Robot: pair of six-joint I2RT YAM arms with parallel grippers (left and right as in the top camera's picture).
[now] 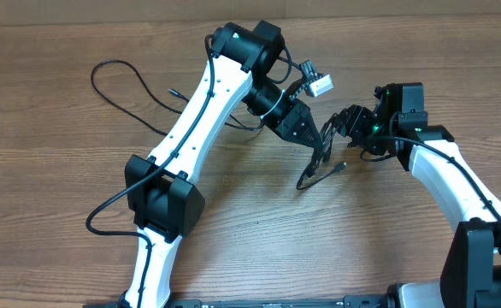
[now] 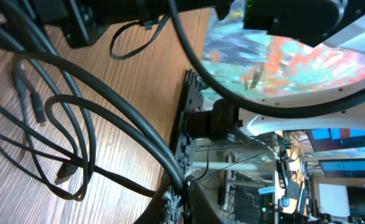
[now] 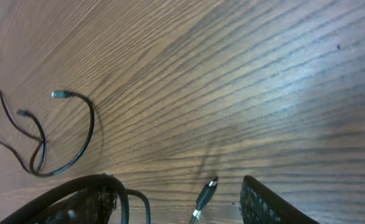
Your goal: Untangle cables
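Cables (image 1: 317,169) dangle limp and light from the left end effector (image 1: 321,141), clamped on them; beside it the right end effector (image 3: 176,190) gapes apart. I'd grip near 1 stiff plug (image 3: 204,194).

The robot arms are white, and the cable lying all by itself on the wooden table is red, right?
Not quite. The left arm and right arm are white, and the table is wooden, but the cable lying by itself is black, not red. The overhead view shows it.
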